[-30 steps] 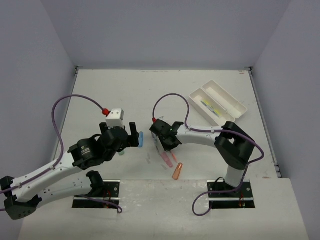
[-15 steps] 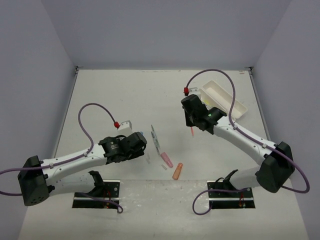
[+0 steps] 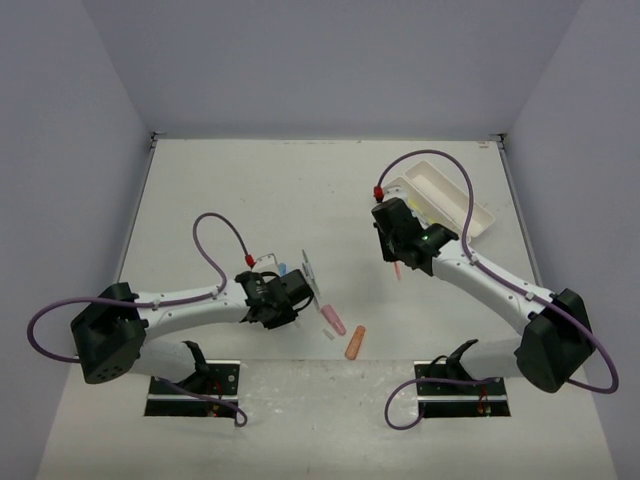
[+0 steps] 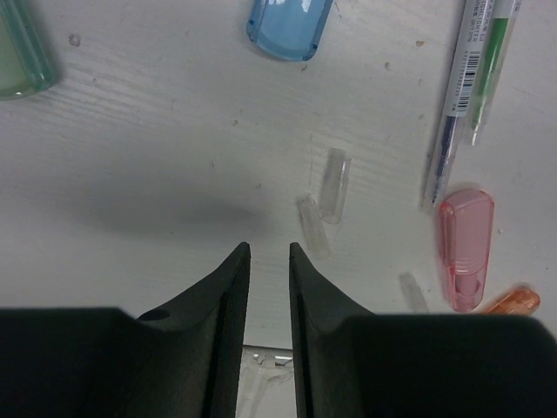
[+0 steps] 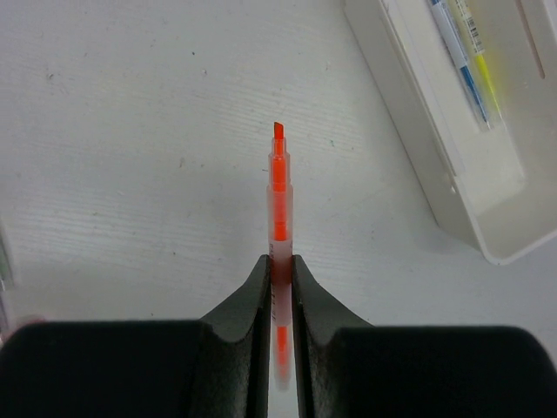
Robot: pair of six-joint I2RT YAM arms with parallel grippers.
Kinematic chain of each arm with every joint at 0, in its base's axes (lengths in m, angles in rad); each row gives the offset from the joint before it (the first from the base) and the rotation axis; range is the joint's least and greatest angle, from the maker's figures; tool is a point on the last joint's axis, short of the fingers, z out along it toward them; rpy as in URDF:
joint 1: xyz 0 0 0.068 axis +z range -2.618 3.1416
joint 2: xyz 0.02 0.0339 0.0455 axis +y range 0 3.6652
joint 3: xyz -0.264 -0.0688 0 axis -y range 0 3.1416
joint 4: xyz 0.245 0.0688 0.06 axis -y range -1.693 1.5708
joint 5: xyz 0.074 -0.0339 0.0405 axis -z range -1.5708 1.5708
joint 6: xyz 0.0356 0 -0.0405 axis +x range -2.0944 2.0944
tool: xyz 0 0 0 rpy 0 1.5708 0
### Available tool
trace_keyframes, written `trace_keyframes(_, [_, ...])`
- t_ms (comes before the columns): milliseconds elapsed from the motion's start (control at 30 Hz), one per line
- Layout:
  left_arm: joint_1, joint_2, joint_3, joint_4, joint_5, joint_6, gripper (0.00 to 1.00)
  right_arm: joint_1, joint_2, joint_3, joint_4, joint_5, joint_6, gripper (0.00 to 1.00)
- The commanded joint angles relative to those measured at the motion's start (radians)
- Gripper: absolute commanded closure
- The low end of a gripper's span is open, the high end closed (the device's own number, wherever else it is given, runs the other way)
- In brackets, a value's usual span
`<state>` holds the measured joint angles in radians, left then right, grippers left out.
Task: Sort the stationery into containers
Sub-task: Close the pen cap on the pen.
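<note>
Right end effector (image 5: 278, 261) clamped on an uncapped orange highlighter (image 5: 278, 187), held over the bench (image 5: 130, 131), just left of and nearer than the white two-compartment tray (image 5: 409, 122) at far right. Blue and yellow pens (image 5: 470, 61) lie in the compartment closer to the highlighter. Left end effector (image 4: 266, 252) has a narrow gap with nothing in it, low over mid-bench. Clear bits (image 4: 334, 174) lie just beside its tips. Blue cap (image 4: 289, 24), green cap (image 4: 22, 61), blue pen (image 4: 457, 96), green pen (image 4: 489, 70) close by. Pink cap (image 3: 333, 320) and orange cap (image 3: 355, 342) lie to its near right.

The blue cap (image 4: 289, 24) and pink cap (image 4: 466, 248) are glossy translucent plastic; the table (image 4: 157, 131) is matt, grainy.
</note>
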<state>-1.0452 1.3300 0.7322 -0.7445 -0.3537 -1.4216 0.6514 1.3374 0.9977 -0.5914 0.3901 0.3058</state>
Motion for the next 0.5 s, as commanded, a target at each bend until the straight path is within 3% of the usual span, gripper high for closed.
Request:
trace_keyframes(0, [-0.012,0.055,0.068,0.039,0.014,-0.009,0.74,-0.002,-0.045,-0.001,0.050,-0.017,-0.024,1.00])
trace_keyframes(467, [-0.022,0.117,0.101,0.063,-0.010,0.015,0.72,-0.002,-0.053,-0.019,0.059,-0.042,-0.034,1.00])
